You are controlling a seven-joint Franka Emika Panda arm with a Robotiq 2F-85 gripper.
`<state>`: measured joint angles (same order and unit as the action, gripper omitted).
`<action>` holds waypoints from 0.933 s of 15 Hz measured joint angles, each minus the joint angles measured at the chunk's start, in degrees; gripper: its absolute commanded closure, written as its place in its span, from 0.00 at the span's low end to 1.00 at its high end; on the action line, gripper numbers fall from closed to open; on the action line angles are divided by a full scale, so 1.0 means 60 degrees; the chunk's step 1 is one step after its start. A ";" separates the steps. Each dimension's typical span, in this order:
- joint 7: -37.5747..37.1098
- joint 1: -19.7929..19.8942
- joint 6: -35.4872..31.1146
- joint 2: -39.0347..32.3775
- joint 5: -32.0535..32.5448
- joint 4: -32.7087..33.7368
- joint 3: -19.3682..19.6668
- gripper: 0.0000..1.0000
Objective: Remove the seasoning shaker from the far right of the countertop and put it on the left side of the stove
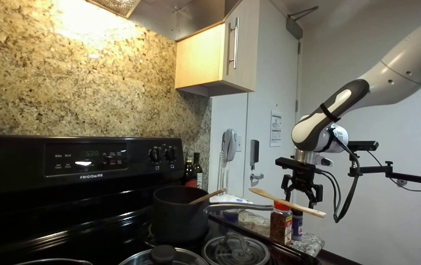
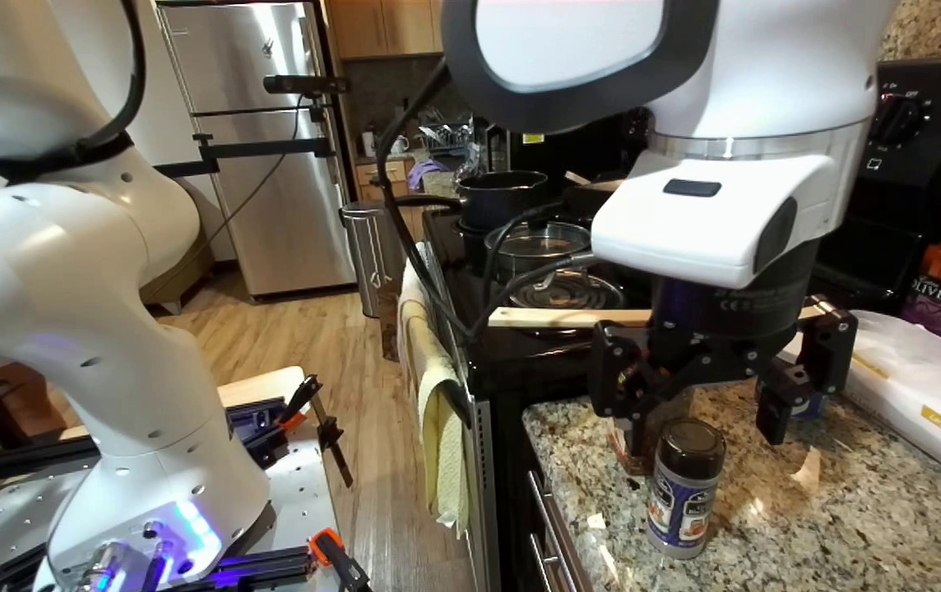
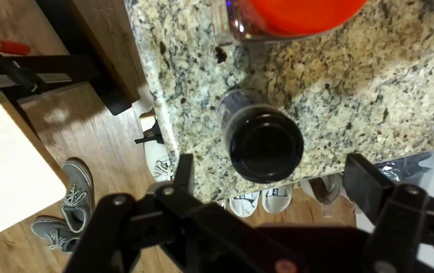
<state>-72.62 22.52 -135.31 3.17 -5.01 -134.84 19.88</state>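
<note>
The seasoning shaker stands upright on the granite countertop, with a black cap and bluish label. In an exterior view the shaker is partly hidden behind the taller red-capped bottle. My gripper is open and empty, pointing down at about the height of the shaker's cap or just above. In the wrist view the shaker shows between the spread fingers of the gripper, with gaps on both sides. The gripper also shows in an exterior view. The black stove adjoins the countertop.
The red-capped bottle stands close to the shaker. A black pot sits on the stove, its handle toward the countertop. A wooden utensil lies across near the gripper. A white box lies at the countertop's back.
</note>
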 measured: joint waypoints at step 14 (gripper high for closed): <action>-0.0033 -0.0032 -0.0043 -0.0279 -0.0285 -0.0032 0.0051 0.74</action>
<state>-72.81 22.33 -135.57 1.50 -6.72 -135.03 20.19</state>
